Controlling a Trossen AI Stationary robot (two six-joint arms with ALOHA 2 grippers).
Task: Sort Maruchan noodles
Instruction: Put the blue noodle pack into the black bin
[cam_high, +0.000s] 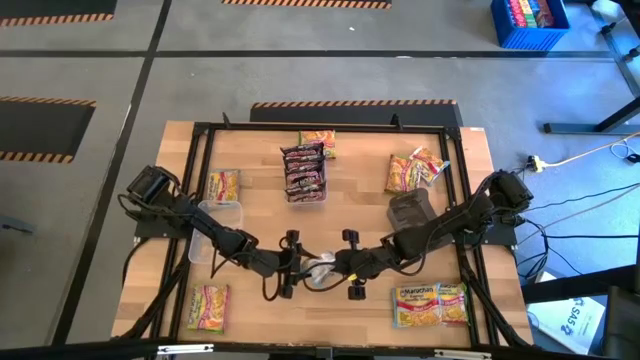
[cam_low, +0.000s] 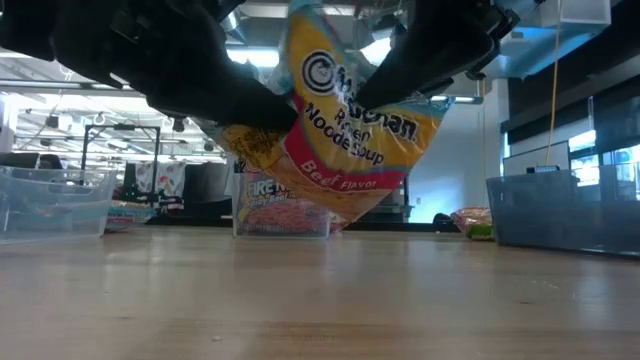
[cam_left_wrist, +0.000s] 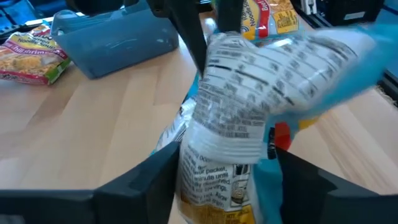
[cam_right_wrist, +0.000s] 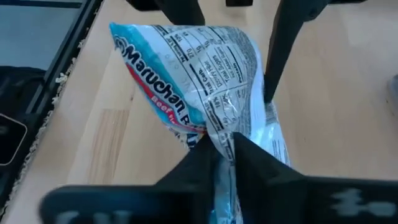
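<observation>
We saw both arms meet over the near middle of the table (cam_high: 250, 215), with one Maruchan packet (cam_high: 320, 270) held up between them, clear of the wood.

The right gripper (cam_right_wrist: 224, 146) had its two fingers pressed together on the crimped end of this packet – in the right wrist view the foil was pinched tight between them, and the light blue side with the red "Beef" band spread out beyond the fingertips. The left gripper (cam_left_wrist: 217, 168) stood at the other end of the same packet. Its jaws were apart, one finger on each side, and the packet's sealed end lay in the gap between them; we could not tell if the fingers already touched the wrapper. In the low view the packet (cam_low: 350, 110) hung tilted above the table, its yellow face with "Ramen Noodle Soup" turned to the camera.

The other noodles lay around the table. A stack of dark maroon packets (cam_high: 304, 172) filled a clear bin at the far middle, with a yellow packet (cam_high: 320, 142) just behind it. On the far right there was a loose pile of yellow packets (cam_high: 414, 170), and an empty right bin (cam_high: 410, 210) near it. On the left, one yellow packet (cam_high: 223, 186) lay beside the left bin (cam_high: 222, 212) – another one (cam_high: 208, 307) was at the near left corner. Two packets (cam_high: 432, 305) lay side by side at the near right.
</observation>
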